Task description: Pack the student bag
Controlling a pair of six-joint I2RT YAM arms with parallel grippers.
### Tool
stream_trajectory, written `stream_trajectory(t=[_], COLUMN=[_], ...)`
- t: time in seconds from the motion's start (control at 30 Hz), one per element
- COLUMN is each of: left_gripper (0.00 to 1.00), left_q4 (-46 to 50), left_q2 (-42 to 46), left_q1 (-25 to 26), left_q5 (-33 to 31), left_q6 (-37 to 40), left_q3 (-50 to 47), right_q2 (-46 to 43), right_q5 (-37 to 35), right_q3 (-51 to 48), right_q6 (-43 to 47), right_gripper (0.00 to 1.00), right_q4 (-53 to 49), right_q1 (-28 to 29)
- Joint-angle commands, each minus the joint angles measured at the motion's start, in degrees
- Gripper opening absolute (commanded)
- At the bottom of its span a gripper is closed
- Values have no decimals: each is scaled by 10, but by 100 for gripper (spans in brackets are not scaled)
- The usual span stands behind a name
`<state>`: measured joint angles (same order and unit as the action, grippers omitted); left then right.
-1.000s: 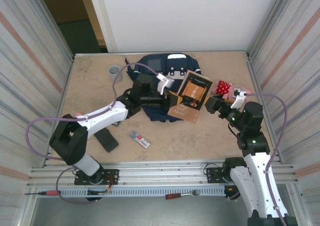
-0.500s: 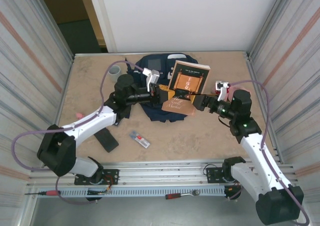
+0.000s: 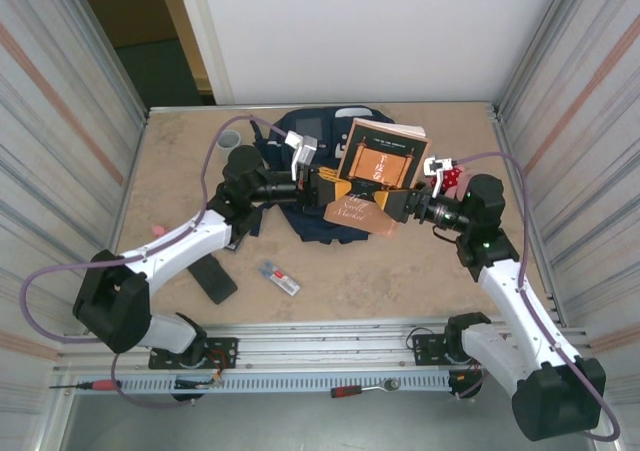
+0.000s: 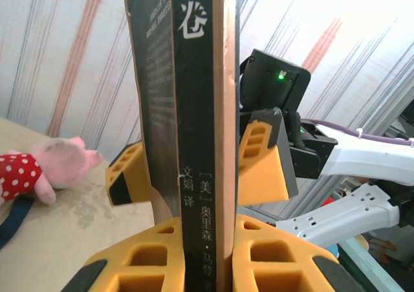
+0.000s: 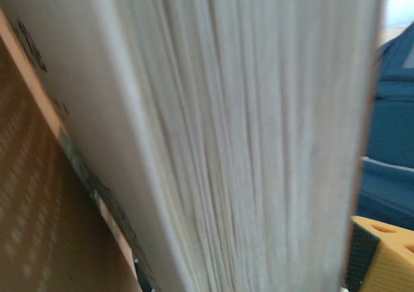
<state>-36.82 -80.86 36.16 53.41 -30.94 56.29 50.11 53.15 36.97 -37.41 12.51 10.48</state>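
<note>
Near the desk's front edge lie a black phone (image 3: 215,279) and a small packet (image 3: 281,279). Farther in, the left gripper (image 3: 328,186) is clamped on the spine of a book (image 3: 378,161), while the right gripper (image 3: 396,203) is spread wide astride its page edge. The student bag (image 3: 318,223) lies flat under and behind both sets of fingers, reaching toward the middle of the far edge.

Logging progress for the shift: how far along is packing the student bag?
Done: nothing visibly packed. In hand: left claw shut on the upright book, by the student bag; right claw open around its page edge. Left: book, plush pig, black slab and small packet are all outside the bag.
</note>
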Motion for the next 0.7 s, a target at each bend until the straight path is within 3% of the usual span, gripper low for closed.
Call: stream_trajectory(t=[0.0,0.27,0.43,0.53,0.63,0.67], left_gripper=[0,0,0,0,0,0], left_q4=[-63,17,13,13,30,42], left_q2=[1,1,-5,-3,1,2], left_q1=[3,3,3,3,3,3], left_q5=[17,-29,-25,-26,-36,-39], left_q6=[-8,43,41,43,57,65], left_q3=[32,32,33,32,27,27], right_q2=[-19,-83,-92,-86,-87,-90], right_q5=[53,67,37,18,-13,-23], right_q3=[12,10,13,15,13,12], right_q6=[-16,0,12,12,24,33], right_gripper=[100,91,70,52,14,8], right_q4=[29,43,41,42,33,25], right_q1=[3,4,5,5,5,4])
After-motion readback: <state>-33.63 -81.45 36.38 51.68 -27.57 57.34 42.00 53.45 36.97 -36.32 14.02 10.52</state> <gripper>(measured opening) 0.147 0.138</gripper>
